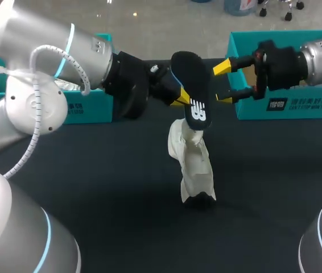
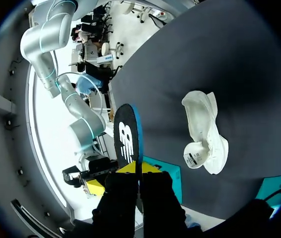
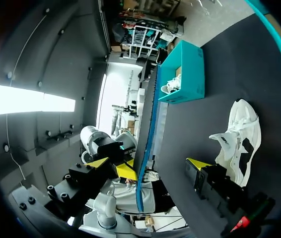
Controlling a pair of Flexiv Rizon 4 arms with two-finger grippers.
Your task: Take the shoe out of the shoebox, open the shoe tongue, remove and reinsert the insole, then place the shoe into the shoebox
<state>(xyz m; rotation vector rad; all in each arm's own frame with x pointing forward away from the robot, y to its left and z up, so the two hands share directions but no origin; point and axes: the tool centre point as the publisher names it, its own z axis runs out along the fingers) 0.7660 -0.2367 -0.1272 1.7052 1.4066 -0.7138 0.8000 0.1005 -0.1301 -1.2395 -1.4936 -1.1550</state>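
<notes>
- Left tool point(image 1: 178, 98) was clenched on one end of the insole point(image 1: 190, 85), which rose ahead of its fingers.
- Right tool point(image 1: 223, 83) stood spread, with the insole between its fingers and no contact evident.
- Insole was judged light, thin and bendable, best pinched across its flat faces near an end.
- Shoe point(image 1: 194, 165) rested on the counter point(image 1: 104, 187) beneath both tools.

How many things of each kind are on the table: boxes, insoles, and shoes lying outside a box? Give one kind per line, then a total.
boxes: 2
insole: 1
shoe outside a box: 1
Total: 4
</notes>
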